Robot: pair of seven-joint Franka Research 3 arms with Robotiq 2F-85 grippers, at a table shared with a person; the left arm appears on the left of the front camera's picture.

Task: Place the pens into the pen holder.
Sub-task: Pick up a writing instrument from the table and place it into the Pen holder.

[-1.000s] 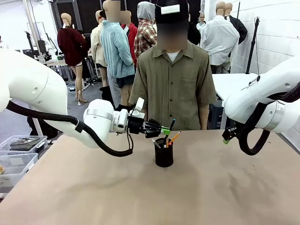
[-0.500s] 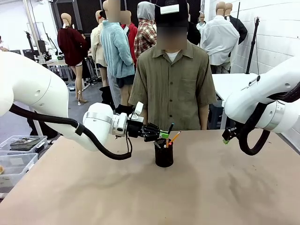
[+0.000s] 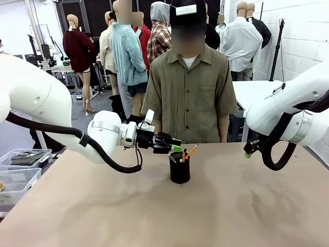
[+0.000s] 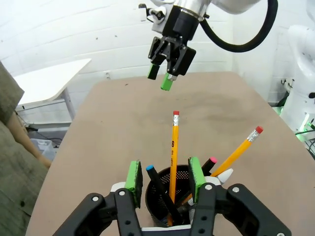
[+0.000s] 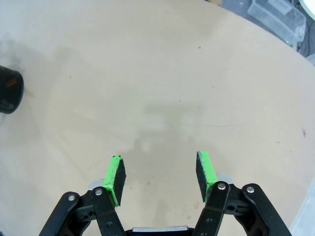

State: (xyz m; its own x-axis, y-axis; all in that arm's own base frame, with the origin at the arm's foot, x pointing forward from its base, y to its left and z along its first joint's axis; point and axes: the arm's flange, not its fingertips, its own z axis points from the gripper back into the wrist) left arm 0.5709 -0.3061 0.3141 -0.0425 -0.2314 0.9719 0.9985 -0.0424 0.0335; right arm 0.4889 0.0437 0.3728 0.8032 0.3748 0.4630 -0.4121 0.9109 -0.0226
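Fingers (image 4: 136, 175) of the left gripper (image 4: 165, 178) stand parted, empty, beside the pen holder (image 3: 180, 168); best withdraw toward nine o'clock without nudging the pens (image 4: 173, 151).

Reached in level from the left — left tool (image 3: 176, 144) pointed sideways, green pads (image 4: 133, 175) parted, nothing between them. Hung raised at the right — right tool (image 5: 160, 178) aimed down, jaws spread, empty.
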